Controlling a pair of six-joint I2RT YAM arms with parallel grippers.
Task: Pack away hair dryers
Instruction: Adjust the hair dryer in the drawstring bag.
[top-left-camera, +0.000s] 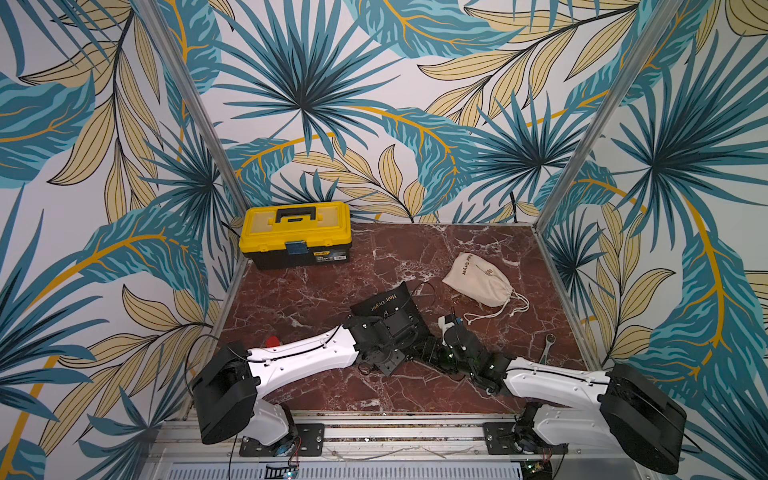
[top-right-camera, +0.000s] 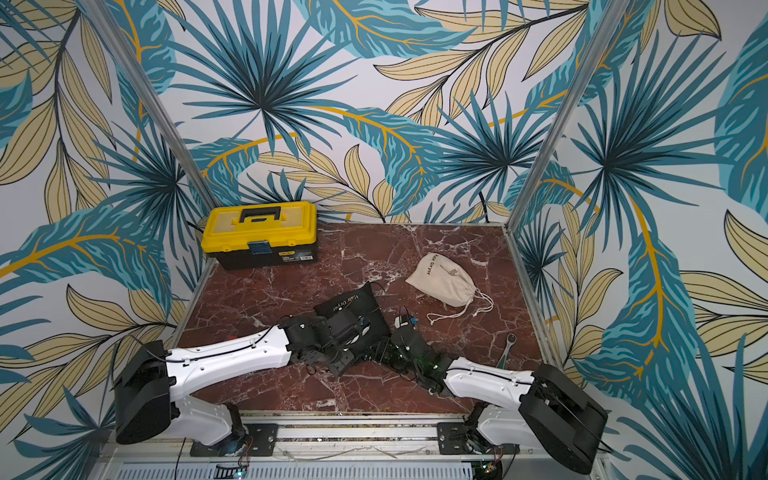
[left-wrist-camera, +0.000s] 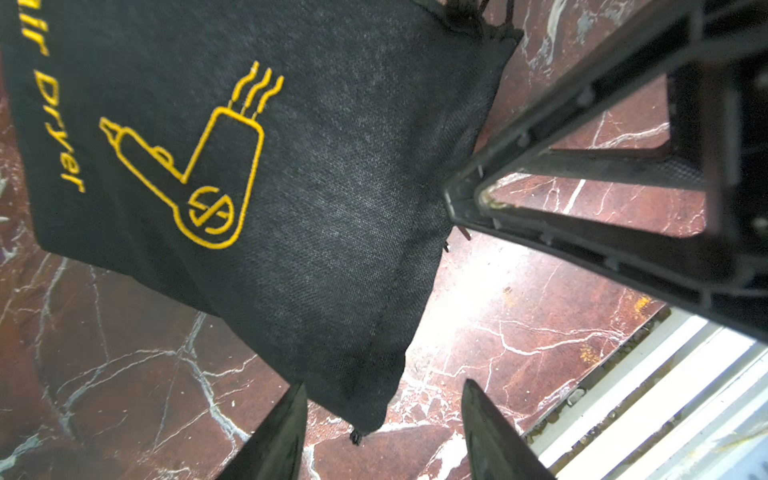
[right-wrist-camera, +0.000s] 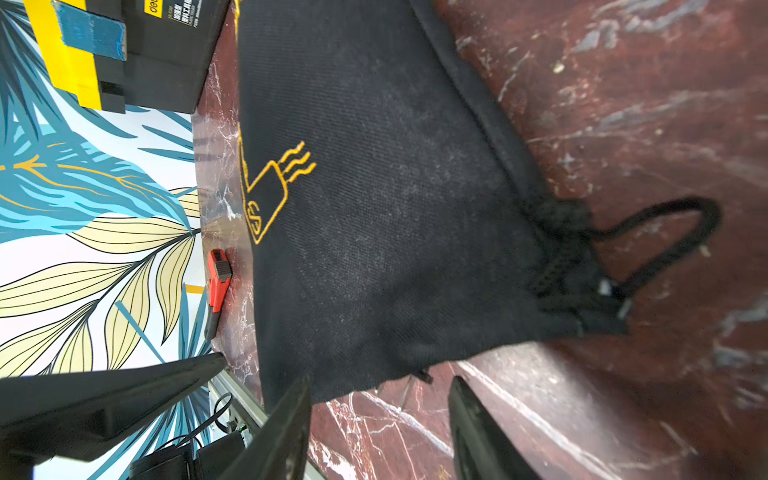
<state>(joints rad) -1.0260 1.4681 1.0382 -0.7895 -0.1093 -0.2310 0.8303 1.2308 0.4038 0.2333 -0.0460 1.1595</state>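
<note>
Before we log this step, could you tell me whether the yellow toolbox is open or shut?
Shut: in both top views the yellow toolbox has its lid down on the black base, handle folded flat.

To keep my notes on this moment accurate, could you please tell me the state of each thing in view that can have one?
yellow toolbox: lid shut, handle folded down.
black bag: lying on the table, mouth spread wide and flat.
beige bag: bulging, mouth drawn tight, cords loose.
left pincer: open, at the black bag's corner, gripping nothing.
right pincer: open, at the black bag's edge, gripping nothing.
</note>
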